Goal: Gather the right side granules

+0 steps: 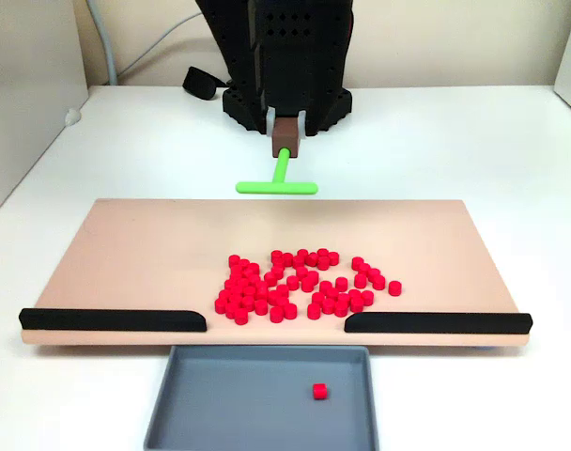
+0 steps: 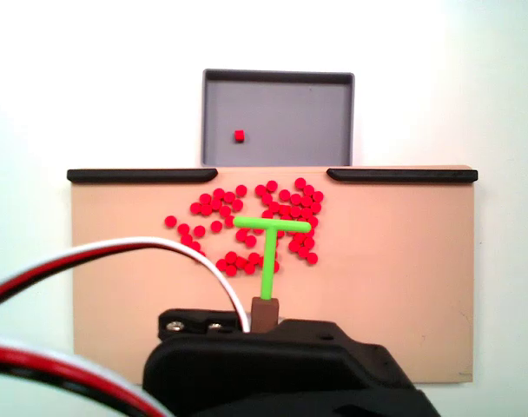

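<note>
Mostly undone, going by the layout: the granules (image 1: 300, 284) sit as a loose red cluster on the tan board (image 1: 126, 254), just behind the gap between the two black strips, left one (image 1: 112, 319) and right one (image 1: 438, 322) in this fixed view. One stray granule (image 1: 318, 391) already lies in the grey tray (image 1: 201, 413) in front of the board, on the white table (image 1: 60, 188). In my judgement the bulk is left to sweep together; the right part of the pile, as this view shows it, is spread thinner, with a few pellets apart at the edge.

Fingers (image 1: 286, 141) are closed around the brown handle block of the green T-shaped pusher (image 1: 278, 183), which hangs above the board. In the other fixed view the pusher's crossbar (image 2: 272, 225) appears over the cluster; it does not touch the board.

No brands, labels or readable writing anywhere.
</note>
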Robot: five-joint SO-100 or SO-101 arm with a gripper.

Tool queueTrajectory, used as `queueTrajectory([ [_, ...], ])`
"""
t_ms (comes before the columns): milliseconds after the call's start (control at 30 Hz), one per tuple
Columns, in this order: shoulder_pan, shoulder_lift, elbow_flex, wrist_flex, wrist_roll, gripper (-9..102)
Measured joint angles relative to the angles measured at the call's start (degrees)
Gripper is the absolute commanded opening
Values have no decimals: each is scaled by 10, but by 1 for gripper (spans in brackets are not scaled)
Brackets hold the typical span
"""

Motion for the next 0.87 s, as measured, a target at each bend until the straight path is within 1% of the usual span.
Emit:
queueTrajectory([
  [867, -12, 0, 0, 0, 6, 0],
])
